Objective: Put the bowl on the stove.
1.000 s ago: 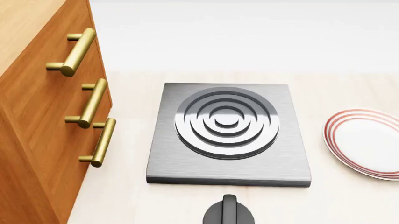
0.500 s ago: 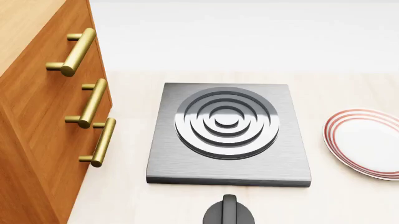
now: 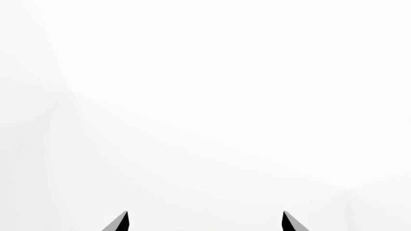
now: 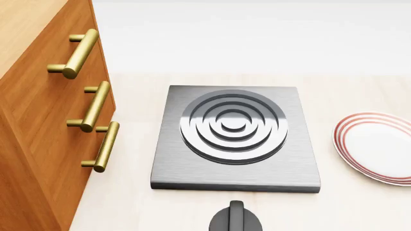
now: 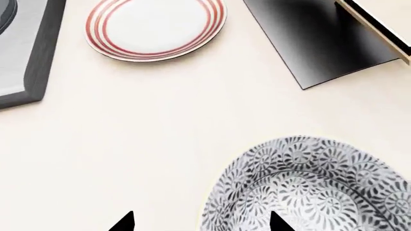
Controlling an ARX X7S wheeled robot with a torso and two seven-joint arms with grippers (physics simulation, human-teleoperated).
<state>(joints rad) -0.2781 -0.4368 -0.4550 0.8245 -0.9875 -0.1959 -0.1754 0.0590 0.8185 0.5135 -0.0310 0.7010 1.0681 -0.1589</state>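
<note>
Stove bare on the table; bowl off to its right, near the right pincer.

From the head view, the stove sits centred on the pale table, nothing on its ring burner. A wooden cabinet with brass handles stands left, a red-ringed plate right, a black knob just in front. In the right wrist view, the patterned bowl rests on the table, well apart from the stove, nearer than the plate. The right pincer is spread open, one tip over the bowl's rim. The left pincer is also open, facing blank white.
</note>
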